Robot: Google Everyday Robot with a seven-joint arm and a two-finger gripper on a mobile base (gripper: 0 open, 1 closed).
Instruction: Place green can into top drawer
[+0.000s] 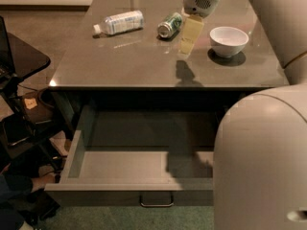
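The robot's hand [187, 46] hangs over the grey worktop [134, 63], just right of the one green can [170, 25], which lies on its side there; whether the hand is spread or pressed together cannot be told. One white bowl [229, 40] stands to the hand's right, one clear plastic bottle [119, 22] lies on its side left of the can. Below, the top drawer [76, 150] is pulled open, its bare grey floor crossed by a shadow, one metal handle [156, 201] on its front. The robot's pale arm [261, 162] hides the drawer's right end.
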